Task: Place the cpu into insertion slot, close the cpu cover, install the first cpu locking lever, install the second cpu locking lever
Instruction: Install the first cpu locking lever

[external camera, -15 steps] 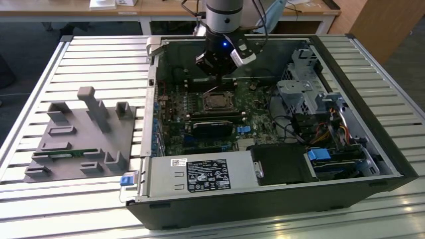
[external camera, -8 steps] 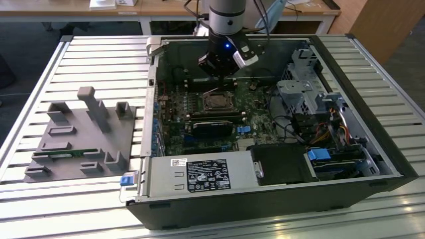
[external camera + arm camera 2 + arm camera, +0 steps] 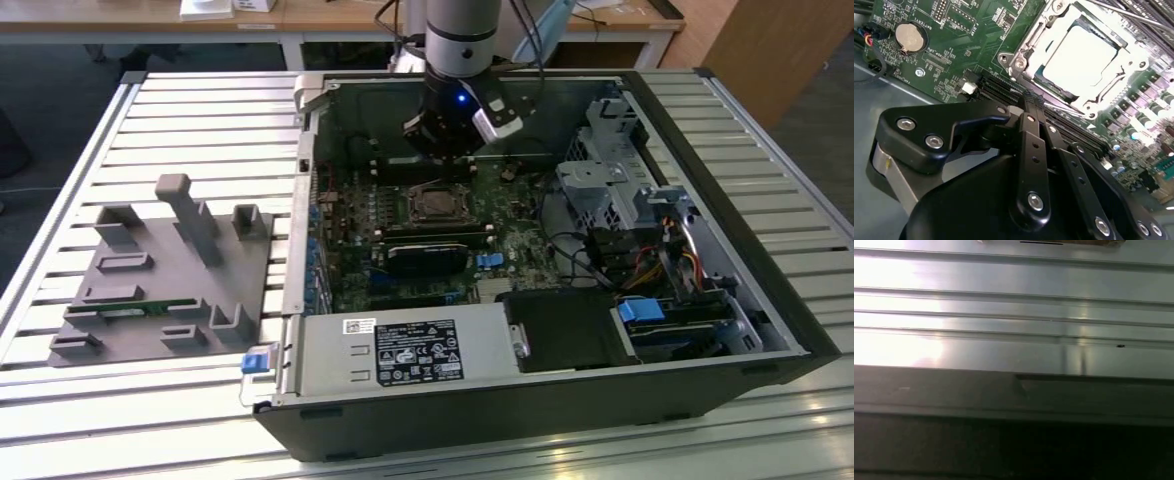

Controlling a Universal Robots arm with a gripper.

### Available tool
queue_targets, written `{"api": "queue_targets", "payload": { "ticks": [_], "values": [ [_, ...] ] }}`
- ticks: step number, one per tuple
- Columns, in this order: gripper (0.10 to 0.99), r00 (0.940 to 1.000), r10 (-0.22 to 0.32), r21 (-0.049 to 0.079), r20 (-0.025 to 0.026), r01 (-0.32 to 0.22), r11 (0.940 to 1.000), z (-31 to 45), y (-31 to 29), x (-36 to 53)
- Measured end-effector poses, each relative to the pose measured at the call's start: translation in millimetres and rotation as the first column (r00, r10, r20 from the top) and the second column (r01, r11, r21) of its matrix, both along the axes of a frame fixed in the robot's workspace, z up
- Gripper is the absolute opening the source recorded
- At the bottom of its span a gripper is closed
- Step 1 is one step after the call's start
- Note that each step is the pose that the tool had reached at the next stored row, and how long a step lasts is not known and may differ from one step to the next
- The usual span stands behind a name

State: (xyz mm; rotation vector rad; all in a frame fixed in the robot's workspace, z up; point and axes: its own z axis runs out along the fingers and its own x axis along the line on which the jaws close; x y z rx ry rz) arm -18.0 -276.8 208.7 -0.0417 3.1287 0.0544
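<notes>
The cpu (image 3: 1081,55) lies flat in the insertion slot (image 3: 434,205), its pale metal top glaring under the light in the second wrist view. The cpu cover (image 3: 1033,45) is folded down over it, and its silver frame rings the chip on all sides. That close look is the second wrist view's alone; in the exterior view the socket is just a small dark square with a bright rim near the middle of the frame.

The gripper (image 3: 1030,100) hovers near the socket but apart from it, above the long black memory slots (image 3: 1004,90). Its fingers are pressed together and carry nothing. In the exterior view the gripper (image 3: 447,148) hangs in the upper middle, just beyond the socket. A coin battery (image 3: 908,37) sits on the green motherboard (image 3: 954,55).

The first wrist view shows the slatted metal table (image 3: 1014,305) and a dark grey edge.

The open computer case (image 3: 534,415) holds the board, a black block (image 3: 427,255) just below the socket, a grey power supply (image 3: 400,352) along its lower wall, and drive cages with cables (image 3: 607,190) at the exterior view's right. At the exterior view's left, a grey fixture tray (image 3: 160,270) rests on the table, with a small green strip (image 3: 140,310) in one recess.
</notes>
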Motion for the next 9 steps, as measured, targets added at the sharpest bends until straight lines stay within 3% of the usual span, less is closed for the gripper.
{"api": "queue_targets", "payload": {
  "ticks": [9],
  "values": [
    [0.106, 1.0, 0.0, -0.001, -0.0009, 0.0, 1.0, -7.8, 0.0, 0.4]
  ]
}}
